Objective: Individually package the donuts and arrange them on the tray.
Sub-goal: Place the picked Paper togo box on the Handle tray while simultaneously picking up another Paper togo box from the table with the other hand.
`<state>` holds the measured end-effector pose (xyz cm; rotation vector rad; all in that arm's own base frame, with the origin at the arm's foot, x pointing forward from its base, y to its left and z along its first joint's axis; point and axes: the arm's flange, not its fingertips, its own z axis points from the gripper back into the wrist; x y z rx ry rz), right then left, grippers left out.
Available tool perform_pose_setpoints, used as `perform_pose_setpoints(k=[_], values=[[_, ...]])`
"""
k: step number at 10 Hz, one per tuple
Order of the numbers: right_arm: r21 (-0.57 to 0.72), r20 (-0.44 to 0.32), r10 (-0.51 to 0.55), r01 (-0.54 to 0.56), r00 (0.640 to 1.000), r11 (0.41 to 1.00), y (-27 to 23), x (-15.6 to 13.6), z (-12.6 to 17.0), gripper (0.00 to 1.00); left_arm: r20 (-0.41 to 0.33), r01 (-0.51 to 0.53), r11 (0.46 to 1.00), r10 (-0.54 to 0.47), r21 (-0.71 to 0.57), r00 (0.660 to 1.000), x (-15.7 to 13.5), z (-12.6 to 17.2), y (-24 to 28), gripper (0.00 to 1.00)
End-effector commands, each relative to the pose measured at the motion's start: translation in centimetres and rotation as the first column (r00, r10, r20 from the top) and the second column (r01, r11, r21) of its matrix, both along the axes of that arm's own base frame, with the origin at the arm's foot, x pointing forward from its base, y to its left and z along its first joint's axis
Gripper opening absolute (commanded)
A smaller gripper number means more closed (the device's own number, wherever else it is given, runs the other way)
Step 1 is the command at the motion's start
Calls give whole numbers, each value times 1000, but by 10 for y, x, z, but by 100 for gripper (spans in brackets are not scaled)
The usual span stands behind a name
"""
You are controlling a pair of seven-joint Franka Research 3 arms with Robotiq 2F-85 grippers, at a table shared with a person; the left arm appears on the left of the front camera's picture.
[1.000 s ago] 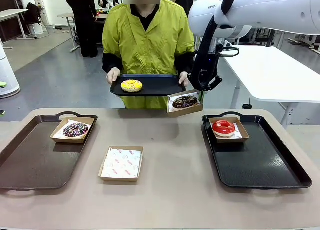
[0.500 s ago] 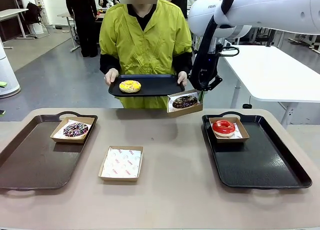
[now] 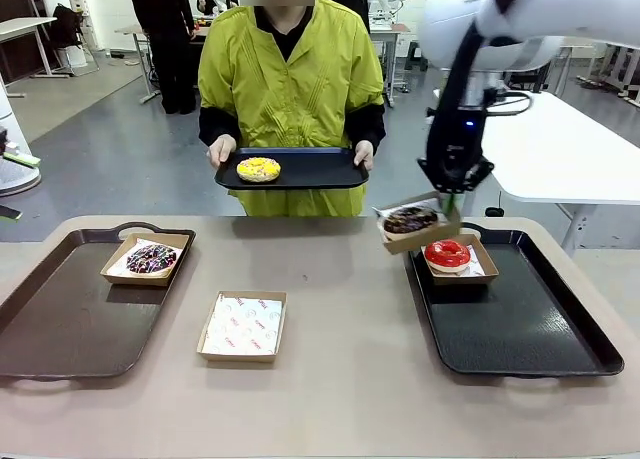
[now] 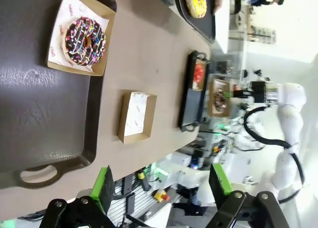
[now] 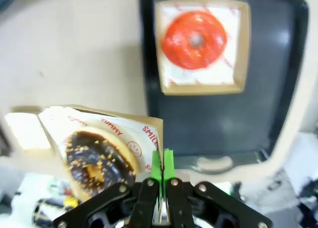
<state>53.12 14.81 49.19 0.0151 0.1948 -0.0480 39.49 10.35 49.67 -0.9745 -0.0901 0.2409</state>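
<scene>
My right gripper [image 3: 452,201] is shut on the rim of a paper-lined box holding the dark chocolate donut [image 3: 410,220]. The box hangs tilted over the far left corner of the right tray [image 3: 520,329]. In the right wrist view the fingers [image 5: 161,163] pinch the box corner beside that donut [image 5: 97,161]. The red donut [image 5: 195,39] lies boxed on the tray below. The sprinkled chocolate donut [image 3: 151,258] sits boxed on the left tray [image 3: 60,319]. A person holds a black tray with the yellow donut [image 3: 258,169]. My left gripper [image 4: 160,186] is open above the left tray.
An empty paper-lined box [image 3: 242,325] lies on the table between the two trays. The near half of the right tray and most of the left tray are bare. A white table [image 3: 560,149] stands behind on the right.
My right arm has carried the boxed dark donut rightwards, from beside the person's tray to over the right tray's corner. The person's tray has stayed at about the same height.
</scene>
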Motion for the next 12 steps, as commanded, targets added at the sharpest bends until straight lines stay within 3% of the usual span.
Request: perform_pose_setpoints(k=[1, 4, 5, 8, 12], values=[[31, 18, -11, 11, 1000, 999, -37, -50, -2, 2, -62, 62, 984, -52, 169, 997, 10, 24, -33, 100], [34, 81, -61, 58, 995, 998, -75, -82, -22, 2, -111, 140, 908, -104, 395, 988, 22, 44, -101, 100], [26, 112, -32, 30, 993, 999, -86, -87, -32, 2, -128, 164, 873, -117, 460, 985, 27, 46, -125, 100], [58, 212, -17, 5, 977, 998, -117, -87, -56, 2, -163, 193, 777, -118, 599, 980, 34, 33, -195, 100], [108, 212, -49, 27, 976, 994, -142, -83, -78, 2, -84, 98, 666, -53, 740, 995, 32, -7, -283, 100]])
